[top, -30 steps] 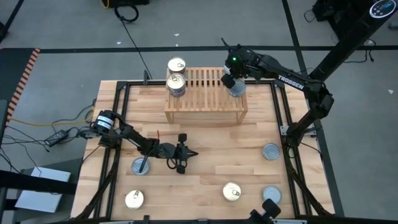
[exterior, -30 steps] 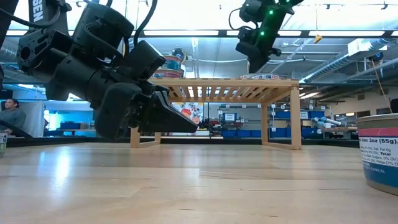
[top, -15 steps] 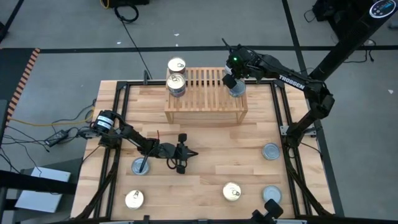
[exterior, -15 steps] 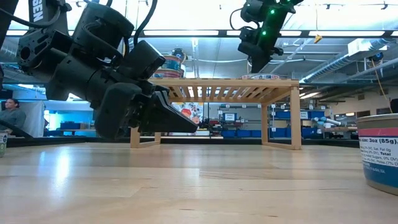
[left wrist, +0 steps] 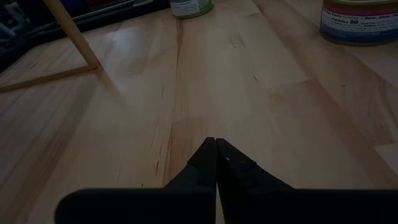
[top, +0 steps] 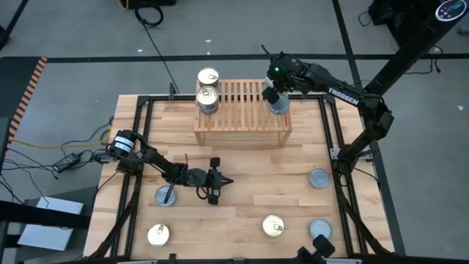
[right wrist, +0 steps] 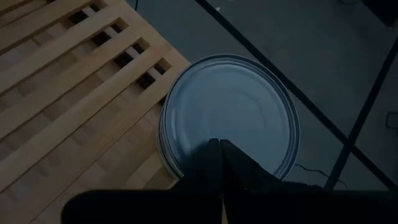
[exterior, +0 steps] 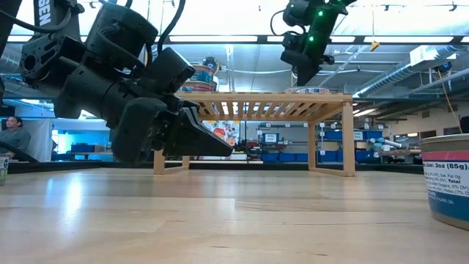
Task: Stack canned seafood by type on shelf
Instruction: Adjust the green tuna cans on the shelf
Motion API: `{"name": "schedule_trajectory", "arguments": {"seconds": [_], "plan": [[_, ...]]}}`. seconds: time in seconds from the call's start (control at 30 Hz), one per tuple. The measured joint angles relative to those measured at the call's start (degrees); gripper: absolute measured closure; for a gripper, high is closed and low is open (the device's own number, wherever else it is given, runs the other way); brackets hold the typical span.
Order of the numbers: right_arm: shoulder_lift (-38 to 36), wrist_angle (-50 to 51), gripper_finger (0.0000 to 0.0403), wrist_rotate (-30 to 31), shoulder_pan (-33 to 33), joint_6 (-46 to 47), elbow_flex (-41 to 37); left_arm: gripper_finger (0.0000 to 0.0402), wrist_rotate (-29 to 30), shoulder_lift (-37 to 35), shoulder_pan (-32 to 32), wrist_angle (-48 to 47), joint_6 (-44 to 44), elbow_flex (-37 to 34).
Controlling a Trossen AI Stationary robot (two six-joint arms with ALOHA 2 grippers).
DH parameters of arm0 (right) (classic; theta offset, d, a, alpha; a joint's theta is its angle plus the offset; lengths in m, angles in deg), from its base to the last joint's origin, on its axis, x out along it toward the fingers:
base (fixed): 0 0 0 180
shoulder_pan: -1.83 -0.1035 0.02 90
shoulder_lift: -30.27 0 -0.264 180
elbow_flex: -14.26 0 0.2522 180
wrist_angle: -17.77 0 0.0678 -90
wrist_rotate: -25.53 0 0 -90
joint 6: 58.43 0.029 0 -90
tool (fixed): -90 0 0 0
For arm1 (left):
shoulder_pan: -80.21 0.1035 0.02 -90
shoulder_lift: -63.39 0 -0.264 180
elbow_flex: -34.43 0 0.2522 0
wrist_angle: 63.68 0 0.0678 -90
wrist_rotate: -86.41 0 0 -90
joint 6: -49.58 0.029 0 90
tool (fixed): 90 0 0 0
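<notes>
High view shows the shelf (top: 242, 110) at the upper middle of the frame, with two gold-topped tins (top: 208, 89) one behind the other at its left end and two silver-topped tins (top: 279, 105) at its right end. Five more tins lie loose along the lower part of the bench (top: 242, 176): a silver one (top: 165, 196) at lower left, a gold one (top: 158, 235) below it, another gold one (top: 273, 226) at lower centre and two silver ones (top: 319, 178) at lower right.

These tins look rigid, compact and fairly heavy for their size, with smooth metal walls that could slip; a hold across the side wall, fingers on opposite sides, seems safest.

Right hand (top: 270, 94) hovers just over a silver tin on the shelf, fingers pressed together and gripping nothing. Left hand (top: 223, 181) rests low over bare bench at lower left of centre, fingers likewise closed and empty.
</notes>
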Motion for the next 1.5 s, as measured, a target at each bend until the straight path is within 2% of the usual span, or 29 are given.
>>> {"name": "schedule_trajectory", "arguments": {"seconds": [0.27, 0.43, 0.6, 0.97, 1.5], "plan": [[-2.25, 2.37, 0.0401, 0.99, -4.77, 0.16, 5.43, 0.0397, 0.0, 0.0, 0.0, -0.02, 0.02, 0.0], [-3.49, 10.98, 0.0401, -1.4, -9.44, 3.12, 5.29, 0.0397, 0.0, 0.0, 0.0, -0.02, 0.13, 0.0], [-3.48, 15.31, 0.0401, -1.99, -11.65, 6.9, 1.54, 0.0397, 0.0, 0.0, 0.0, -0.02, 0.15, 0.0], [-3.91, 11.26, 0.0401, -1.38, -11.9, 8.04, -7.01, 0.0397, 0.0, 0.0, 0.0, 0.02, 0.09, 0.0], [-3.7, 7.15, 0.04, -3.56, -12.04, 7.54, -7.33, 0.0397, 0.0, 0.0, 0.0, 0.04, 0.07, 0.0]]}}
